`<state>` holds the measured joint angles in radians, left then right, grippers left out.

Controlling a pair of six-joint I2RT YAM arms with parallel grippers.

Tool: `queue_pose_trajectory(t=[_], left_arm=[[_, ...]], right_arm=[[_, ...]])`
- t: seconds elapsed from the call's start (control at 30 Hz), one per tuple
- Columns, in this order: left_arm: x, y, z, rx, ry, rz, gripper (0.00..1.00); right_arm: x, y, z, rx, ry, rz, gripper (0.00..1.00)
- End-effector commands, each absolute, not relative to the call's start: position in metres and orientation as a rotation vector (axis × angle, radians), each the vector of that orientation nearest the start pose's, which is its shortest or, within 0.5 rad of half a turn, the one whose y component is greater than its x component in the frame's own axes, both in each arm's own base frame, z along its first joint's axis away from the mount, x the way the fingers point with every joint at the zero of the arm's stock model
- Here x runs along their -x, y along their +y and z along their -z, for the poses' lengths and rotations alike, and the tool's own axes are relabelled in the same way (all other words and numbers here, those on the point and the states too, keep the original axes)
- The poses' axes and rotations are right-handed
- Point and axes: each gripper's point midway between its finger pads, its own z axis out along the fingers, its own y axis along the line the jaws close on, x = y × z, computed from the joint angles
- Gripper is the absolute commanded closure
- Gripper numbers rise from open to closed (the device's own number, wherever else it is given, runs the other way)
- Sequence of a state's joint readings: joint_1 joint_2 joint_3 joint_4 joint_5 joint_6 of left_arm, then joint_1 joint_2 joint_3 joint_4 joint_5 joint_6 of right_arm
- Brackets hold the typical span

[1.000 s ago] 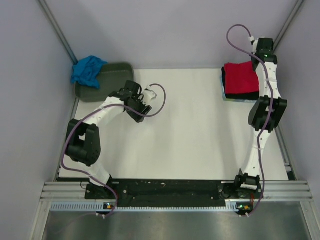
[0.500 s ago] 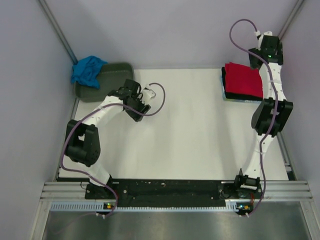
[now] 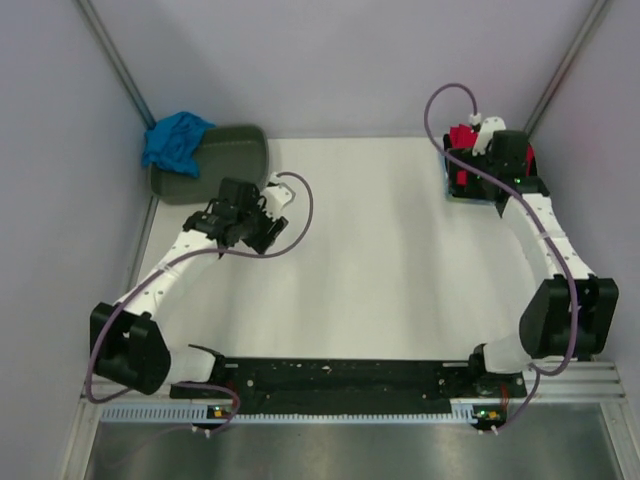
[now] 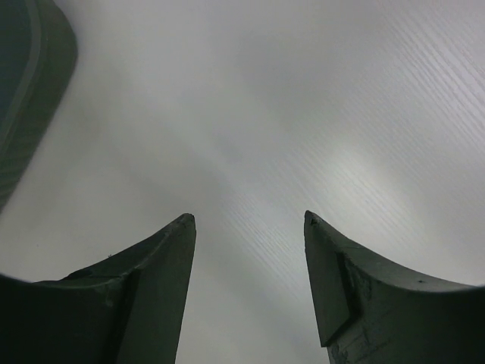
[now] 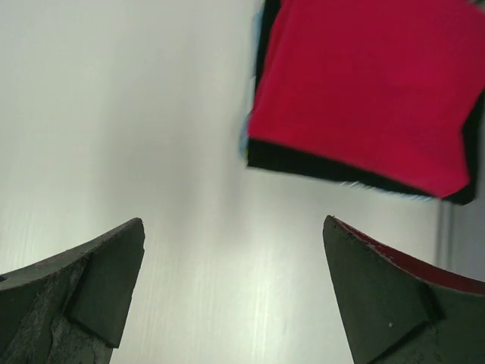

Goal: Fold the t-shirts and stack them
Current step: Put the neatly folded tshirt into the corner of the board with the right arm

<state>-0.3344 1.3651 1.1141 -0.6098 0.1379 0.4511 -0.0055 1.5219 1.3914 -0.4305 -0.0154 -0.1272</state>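
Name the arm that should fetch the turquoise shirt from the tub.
Left. The left gripper hangs open beside the grey-green tub where the crumpled turquoise t-shirt lies; the right gripper, also open, is across the table at the folded red t-shirt.

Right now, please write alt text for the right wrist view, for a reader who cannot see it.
A folded red t-shirt lies on a folded black t-shirt on the white table, upper right. Below, the right end effector is open and empty.
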Motion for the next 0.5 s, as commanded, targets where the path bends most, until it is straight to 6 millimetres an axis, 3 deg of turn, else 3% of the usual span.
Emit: queue_pose_trajectory(t=[0.0,0.17,0.37,0.47], left_arm=[[-0.335,-0.115,-0.155,-0.848,2.107,0.126,0.36],[-0.346,-0.099,-0.150,-0.664,1.987,0.128,0.29],[-0.361,-0.081,-0.143,-0.437,1.801,0.150,0.11],[-0.361,-0.071,-0.132,-0.365,1.724,0.123,0.08]], right_arm=[[-0.419,0.047,-0.217,0.184,2.026,-0.144,0.01],[-0.391,0.059,-0.183,0.125,1.953,-0.249,0.01],[-0.368,0.051,-0.151,0.103,1.914,-0.209,0.01],[-0.361,0.046,-0.145,0.099,1.839,-0.171,0.01]])
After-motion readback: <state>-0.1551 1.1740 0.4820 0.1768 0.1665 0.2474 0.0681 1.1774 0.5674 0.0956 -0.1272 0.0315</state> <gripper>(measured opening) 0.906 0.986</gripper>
